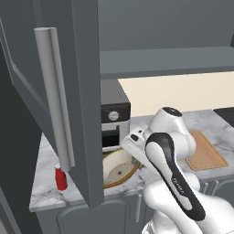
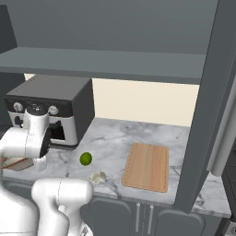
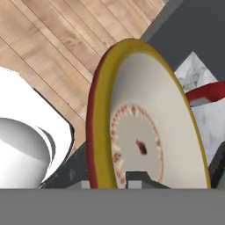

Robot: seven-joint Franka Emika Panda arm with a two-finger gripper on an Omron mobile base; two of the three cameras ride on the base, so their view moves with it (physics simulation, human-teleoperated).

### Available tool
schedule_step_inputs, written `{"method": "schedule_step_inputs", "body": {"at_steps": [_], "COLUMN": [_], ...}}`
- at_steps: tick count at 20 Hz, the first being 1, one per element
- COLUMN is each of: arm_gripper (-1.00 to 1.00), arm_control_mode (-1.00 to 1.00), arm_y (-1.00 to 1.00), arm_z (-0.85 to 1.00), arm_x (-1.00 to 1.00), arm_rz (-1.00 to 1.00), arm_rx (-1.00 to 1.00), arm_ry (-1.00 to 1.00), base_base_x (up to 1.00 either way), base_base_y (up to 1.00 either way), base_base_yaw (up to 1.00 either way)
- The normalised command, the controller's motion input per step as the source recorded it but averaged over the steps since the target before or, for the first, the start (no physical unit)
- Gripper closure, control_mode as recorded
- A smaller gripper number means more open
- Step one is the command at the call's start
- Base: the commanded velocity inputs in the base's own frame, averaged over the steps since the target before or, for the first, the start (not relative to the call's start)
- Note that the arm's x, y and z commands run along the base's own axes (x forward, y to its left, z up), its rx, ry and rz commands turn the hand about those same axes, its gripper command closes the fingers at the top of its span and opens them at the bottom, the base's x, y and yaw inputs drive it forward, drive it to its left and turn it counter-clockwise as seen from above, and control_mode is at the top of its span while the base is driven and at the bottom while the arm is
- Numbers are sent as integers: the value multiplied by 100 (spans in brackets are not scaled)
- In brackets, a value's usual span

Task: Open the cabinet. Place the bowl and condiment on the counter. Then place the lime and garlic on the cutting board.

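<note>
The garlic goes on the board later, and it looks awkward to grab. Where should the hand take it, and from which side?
From straight above, closing across the widest part of the garlic. It is a low, lumpy bulb lying flat on the counter, near the front edge. The lime sits apart behind it, so the fingers have room on either side.

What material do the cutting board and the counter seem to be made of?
The cutting board looks like light brown wood with a matte finish: straight grain lines run along it. The counter looks like polished white-grey marble, judging by its dark veins, though this is a rendering.
</note>
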Motion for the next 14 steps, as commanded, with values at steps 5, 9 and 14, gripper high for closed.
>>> {"method": "schedule_step_inputs", "body": {"at_steps": [5,9,14], "arm_gripper": [100,100,100], "arm_control_mode": [-100,-100,-100], "arm_y": [0,5,25], "arm_z": [-69,-50,-44], "arm_x": [22,27,48], "arm_rz": [0,0,0], "arm_rx": [8,0,0], "arm_ry": [17,9,12], "base_base_x": [0,0,0], "base_base_y": [0,0,0], "base_base_yaw": [0,0,0]}}
